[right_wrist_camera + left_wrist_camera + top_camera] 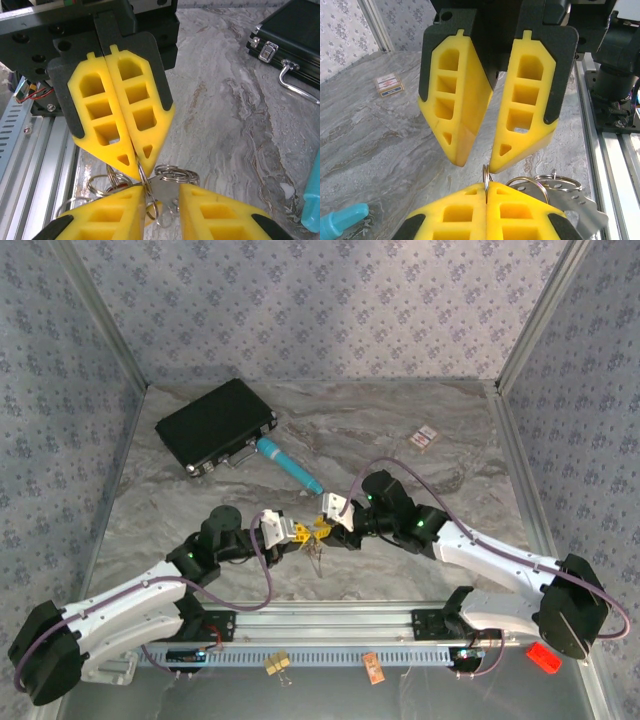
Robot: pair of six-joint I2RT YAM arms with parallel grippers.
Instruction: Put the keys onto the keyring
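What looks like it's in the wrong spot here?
Three small things lie off the marble table, on the ledge past the metal rail at its near edge: a binder clip, an orange tag and a small red piece. They look dropped or set aside.

A marbled table (380,420) carries a black case (215,425), a teal tool (290,464) and a small card (425,437).

I note a black case (215,425) at back left, with a teal pen-like tool (290,465) just beside it. A small card (425,437) lies back right. A binder clip (277,664), an orange tag (373,668) and a red piece (543,657) sit along the near edge.
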